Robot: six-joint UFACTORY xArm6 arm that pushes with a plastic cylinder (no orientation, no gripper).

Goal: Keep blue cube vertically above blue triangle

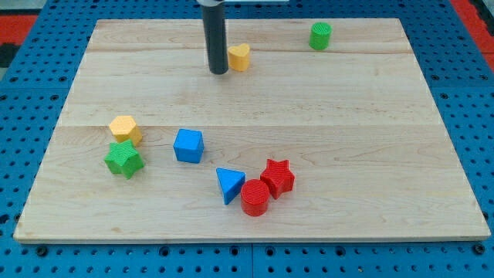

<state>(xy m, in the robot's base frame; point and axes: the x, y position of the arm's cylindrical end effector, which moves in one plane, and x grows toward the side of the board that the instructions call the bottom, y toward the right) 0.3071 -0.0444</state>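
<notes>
The blue cube (pixel 188 145) sits left of the board's middle. The blue triangle (pixel 228 184) lies below it and a little to the view's right, touching a red cylinder (pixel 255 197). My tip (pixel 219 71) is near the view's top, far above both blue blocks, just left of a yellow heart block (pixel 240 56).
A red star (pixel 278 177) touches the red cylinder on its right. A yellow hexagon (pixel 124 129) and a green star (pixel 123 158) sit at the left. A green cylinder (pixel 320 35) stands at the top right. The wooden board (pixel 347 154) lies on a blue pegboard.
</notes>
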